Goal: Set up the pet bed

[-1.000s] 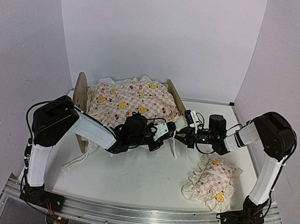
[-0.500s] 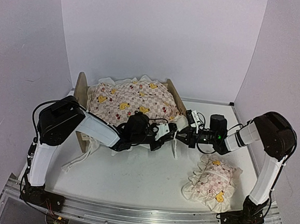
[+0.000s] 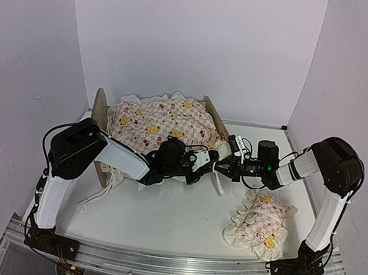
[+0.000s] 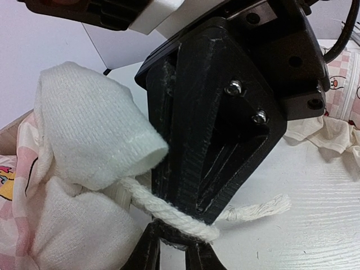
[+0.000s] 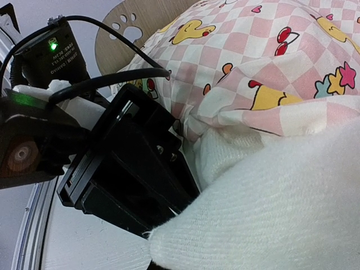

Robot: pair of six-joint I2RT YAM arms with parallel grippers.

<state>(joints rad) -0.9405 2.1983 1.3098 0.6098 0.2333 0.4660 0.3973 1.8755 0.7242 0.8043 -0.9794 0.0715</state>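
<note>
The pet bed [image 3: 98,112] stands at the back left, and its paw-cutout headboard [image 5: 121,28] shows in the right wrist view. A frilled cartoon-print quilt [image 3: 163,123] lies heaped over it. Both grippers meet at the quilt's near right corner. My right gripper [image 3: 224,167] is shut, with the quilt's white edge [image 5: 264,219] beside its jaws. A white cord [image 4: 169,211] from that corner lies across the tips of my right gripper. My left gripper's jaws show a narrow gap. The cord's loose end [image 3: 217,181] hangs onto the table.
A small matching pillow [image 3: 260,225] lies on the table at the front right, below the right arm. Another white cord [image 3: 93,197] trails off the bed's near left corner. White walls close in the back and both sides.
My left arm has slid a little to the right, closer to the right gripper. The right arm, quilt and pillow have stayed put.
</note>
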